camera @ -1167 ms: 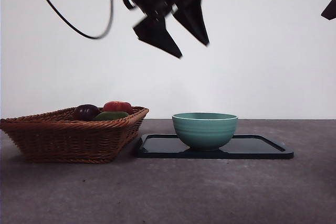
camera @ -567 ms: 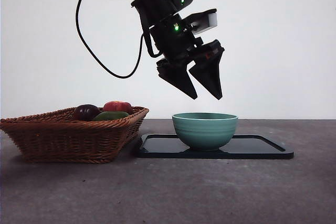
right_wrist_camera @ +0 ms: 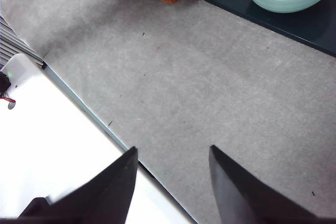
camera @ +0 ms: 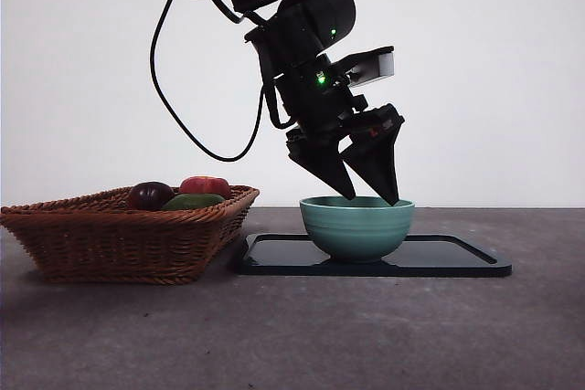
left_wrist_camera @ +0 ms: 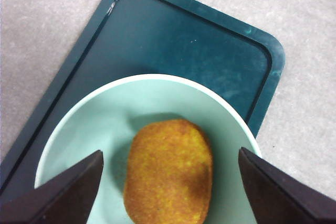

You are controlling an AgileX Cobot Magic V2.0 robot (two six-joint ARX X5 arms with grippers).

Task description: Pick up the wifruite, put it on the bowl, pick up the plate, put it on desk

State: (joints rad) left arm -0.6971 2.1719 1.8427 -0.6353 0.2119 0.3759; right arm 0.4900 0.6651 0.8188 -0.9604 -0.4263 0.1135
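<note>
I have the left gripper (camera: 370, 196) just above the bowl (camera: 356, 226), its jaws spread wide with the tips at the rim. The wifruite (left_wrist_camera: 169, 172) lies loose inside the bowl, between the jaws but touching neither. The bowl sits on the dark plate (camera: 457, 258) on the desk (camera: 292, 335). From the bowl, the basket (camera: 119, 239) of fruit is at nine o'clock. My right gripper (right_wrist_camera: 170, 163) waits over bare desk, jaws apart.
</note>
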